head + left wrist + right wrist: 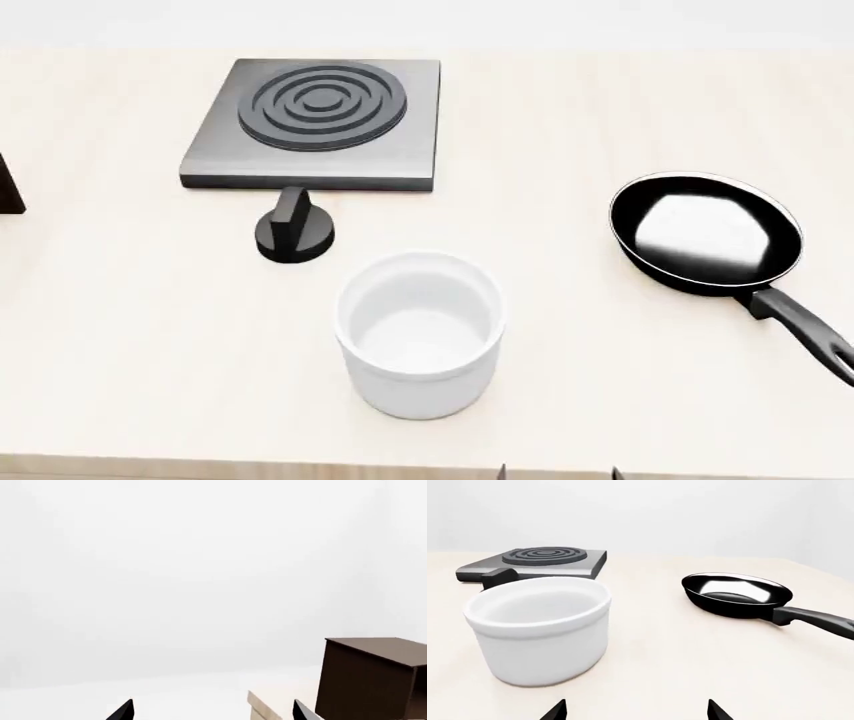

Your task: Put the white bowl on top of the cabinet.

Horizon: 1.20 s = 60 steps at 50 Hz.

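Observation:
The white bowl (pixel 420 335) stands upright and empty on the table near its front edge; it also shows in the right wrist view (pixel 540 627). My right gripper (pixel 636 713) is open and empty, a short way in front of the bowl and a little to its right; only its tips show at the bottom of the head view (pixel 561 474). The dark brown cabinet (pixel 373 677) shows in the left wrist view, and as a sliver at the head view's left edge (pixel 7 188). My left gripper (pixel 212 714) is open and empty, off the table's corner, apart from the cabinet.
A grey stove plate (pixel 320 120) with a black knob (pixel 294 228) sits behind the bowl. A black frying pan (pixel 707 235) lies to the right, handle toward the front right. The light wood table (pixel 134 340) ends just in front of the bowl.

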### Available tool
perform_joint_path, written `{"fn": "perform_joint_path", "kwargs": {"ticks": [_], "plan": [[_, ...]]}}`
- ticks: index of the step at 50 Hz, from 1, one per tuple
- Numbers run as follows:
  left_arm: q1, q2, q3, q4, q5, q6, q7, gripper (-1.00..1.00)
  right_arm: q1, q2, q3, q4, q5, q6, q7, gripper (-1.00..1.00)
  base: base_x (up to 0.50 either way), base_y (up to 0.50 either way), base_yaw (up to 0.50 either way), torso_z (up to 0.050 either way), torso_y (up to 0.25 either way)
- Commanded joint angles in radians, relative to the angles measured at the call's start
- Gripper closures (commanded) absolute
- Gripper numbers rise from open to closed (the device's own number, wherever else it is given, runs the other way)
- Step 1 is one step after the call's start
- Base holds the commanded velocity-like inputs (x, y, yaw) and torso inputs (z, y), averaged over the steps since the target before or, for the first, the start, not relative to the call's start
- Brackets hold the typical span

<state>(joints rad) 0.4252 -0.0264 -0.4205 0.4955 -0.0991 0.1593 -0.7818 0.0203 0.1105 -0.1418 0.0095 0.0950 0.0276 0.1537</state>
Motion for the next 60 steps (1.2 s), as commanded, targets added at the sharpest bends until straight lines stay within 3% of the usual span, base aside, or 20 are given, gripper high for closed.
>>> {"fn": "perform_joint_path", "kwargs": {"ticks": [1,7,11,31,42,55,60], "plan": [[0.051,-0.012,-0.016,0.014,-0.003,0.036,-0.149,-1.00,0.011,0.003,0.012,-0.046,0.062,0.126,0.018,-1.00,0.00,0.00,0.00,0.000,0.000],[0.050,-0.029,0.004,-0.005,-0.029,0.058,-0.149,-1.00,-0.009,0.043,0.012,-0.299,0.020,0.315,0.094,-1.00,0.00,0.00,0.00,0.000,0.000],[0.046,-0.038,0.014,-0.017,-0.036,0.062,-0.153,-1.00,-0.032,0.051,0.083,-0.437,0.056,0.419,0.143,-1.00,0.00,0.00,0.00,0.000,0.000],[0.050,-0.064,0.036,-0.036,-0.057,0.075,-0.176,-1.00,-0.056,0.106,0.370,-0.807,0.187,0.776,0.276,-1.00,0.00,0.00,0.00,0.000,0.000],[0.044,-0.076,0.057,-0.044,-0.054,0.071,-0.187,-1.00,0.162,0.190,0.471,-1.009,0.343,1.179,0.308,-1.00,0.00,0.00,0.00,0.000,0.000],[0.046,-0.088,0.068,-0.053,-0.064,0.079,-0.196,-1.00,0.420,0.224,0.486,-1.048,0.492,1.457,0.320,-1.00,0.00,0.00,0.00,0.000,0.000],[0.048,-0.091,0.072,-0.053,-0.066,0.081,-0.200,-1.00,0.531,0.243,0.467,-1.043,0.630,1.541,0.414,-1.00,0.00,0.00,0.00,0.000,0.000]]}}
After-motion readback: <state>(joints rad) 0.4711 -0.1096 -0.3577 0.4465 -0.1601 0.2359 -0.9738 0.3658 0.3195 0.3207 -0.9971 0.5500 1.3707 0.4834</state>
